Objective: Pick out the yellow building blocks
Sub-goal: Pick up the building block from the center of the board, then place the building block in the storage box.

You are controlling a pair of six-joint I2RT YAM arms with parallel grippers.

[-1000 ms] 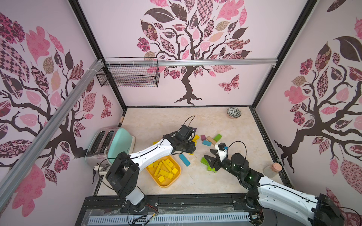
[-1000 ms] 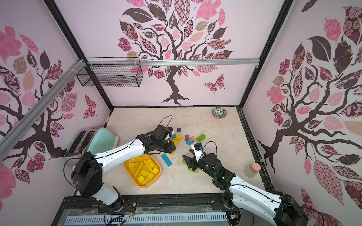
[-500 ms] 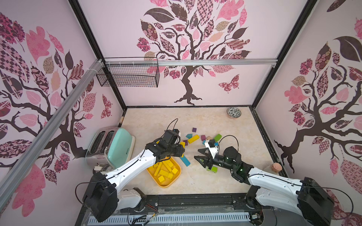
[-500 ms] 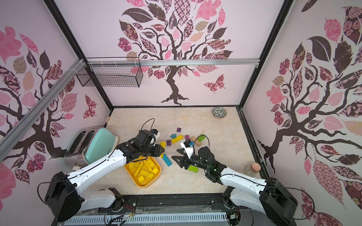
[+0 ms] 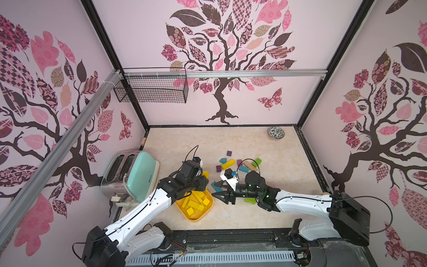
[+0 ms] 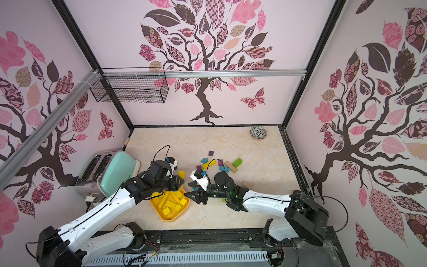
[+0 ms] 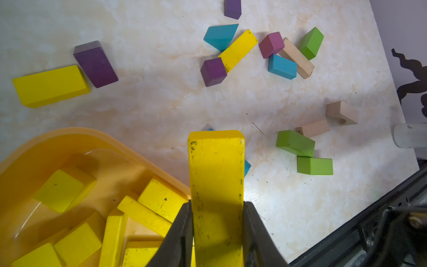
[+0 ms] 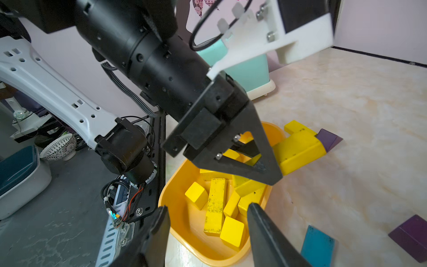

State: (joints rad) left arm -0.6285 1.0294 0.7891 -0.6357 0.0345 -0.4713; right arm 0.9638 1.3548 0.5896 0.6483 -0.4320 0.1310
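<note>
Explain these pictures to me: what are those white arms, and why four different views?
Two white robot arms stand at a table, each ending in a two-fingered gripper. Two pictures look down from overhead; two come from cameras on the wrists. The left gripper pinches a yellow block near the rim of an orange-yellow tray that already holds yellow blocks. The right gripper is open and empty. On the table lie a yellow bar, another yellow piece, other-coloured blocks, a toaster and a small bowl.

Left gripper point(image 5: 203, 186) hangs over the tray point(image 5: 195, 218) of yellow blocks point(image 5: 195, 205) — right gripper point(image 5: 216, 190), jaws apart, just beside it; one yellow bar point(image 5: 228, 164) lies among coloured blocks point(image 5: 243, 168).
</note>
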